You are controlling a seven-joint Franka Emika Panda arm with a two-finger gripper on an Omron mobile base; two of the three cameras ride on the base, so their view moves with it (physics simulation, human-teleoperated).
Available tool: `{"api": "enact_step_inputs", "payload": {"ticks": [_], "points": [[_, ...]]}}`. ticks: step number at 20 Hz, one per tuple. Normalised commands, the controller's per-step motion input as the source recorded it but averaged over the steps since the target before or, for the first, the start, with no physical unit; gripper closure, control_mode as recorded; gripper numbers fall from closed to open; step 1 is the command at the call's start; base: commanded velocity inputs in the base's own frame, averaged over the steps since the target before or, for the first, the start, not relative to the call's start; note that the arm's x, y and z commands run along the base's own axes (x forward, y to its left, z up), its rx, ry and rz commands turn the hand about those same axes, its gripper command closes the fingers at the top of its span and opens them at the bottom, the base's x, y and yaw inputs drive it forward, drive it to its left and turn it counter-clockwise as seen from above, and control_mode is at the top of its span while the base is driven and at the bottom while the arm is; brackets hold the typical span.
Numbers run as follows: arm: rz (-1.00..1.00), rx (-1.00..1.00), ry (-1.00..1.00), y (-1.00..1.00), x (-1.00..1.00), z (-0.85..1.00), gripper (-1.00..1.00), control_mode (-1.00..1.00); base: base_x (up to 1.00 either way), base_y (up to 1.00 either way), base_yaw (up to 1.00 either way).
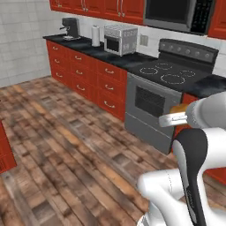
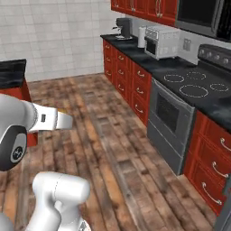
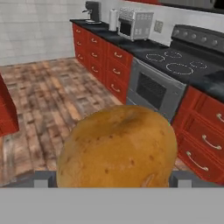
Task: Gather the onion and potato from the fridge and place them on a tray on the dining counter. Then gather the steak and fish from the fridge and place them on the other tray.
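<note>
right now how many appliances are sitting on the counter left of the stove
3: a coffee machine at the far end, a paper towel roll aside, then a toaster oven nearest the stove; counting only machines, 2.

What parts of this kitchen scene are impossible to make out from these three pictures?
- Fingers: in the hand view they show only at either side of the potato, so their contact with it is unclear.
- Potato in the left base view: a small orange-brown patch behind the white arm.
- Microwave: cut off by the top edge of the left base view.
- Coffee machine: too small for detail in the right base view.
</note>
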Motion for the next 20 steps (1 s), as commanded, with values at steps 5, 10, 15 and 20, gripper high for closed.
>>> {"api": "enact_step_inputs", "payload": {"ticks": [5, 10, 15, 20], "points": [[0.00, 0.00, 0.00, 0.00, 0.00, 0.00, 1.00, 1.00, 0.97, 0.34, 0.44], [0.00, 0.00, 0.00, 0.00, 0.00, 0.00, 1.00, 1.00, 1.00, 0.00, 0.17], [0.00, 0.00, 0.00, 0.00, 0.00, 0.00, 1.00, 1.00, 1.00, -0.06, 0.12], [0.00, 0.00, 0.00, 0.00, 0.00, 0.00, 1.00, 1.00, 1.00, -0.18, 0.12]]}}
